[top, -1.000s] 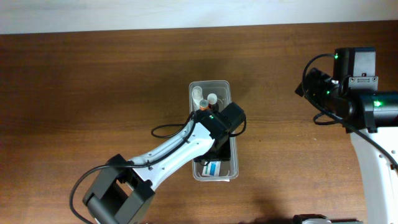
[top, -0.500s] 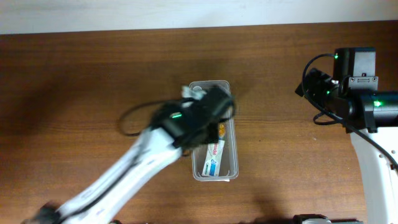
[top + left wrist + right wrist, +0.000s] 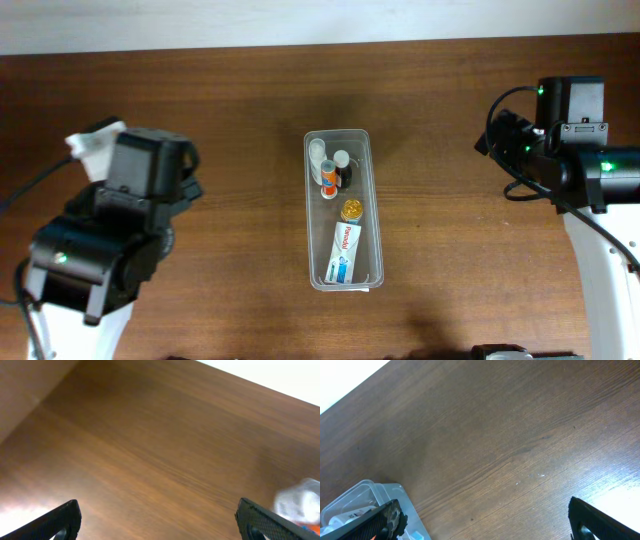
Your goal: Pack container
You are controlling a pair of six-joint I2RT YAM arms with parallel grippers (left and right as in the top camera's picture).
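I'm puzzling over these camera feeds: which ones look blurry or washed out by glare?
Overhead: evenly lit and sharp, the container crisp. Left wrist: soft throughout, the container only a pale blur at the right edge, a bright sheen on the table at lower left. Right wrist: wood grain sharper, glare whitening the lower right corner.

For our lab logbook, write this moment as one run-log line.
left claw open | right claw open | container holds Panadol box, bottles
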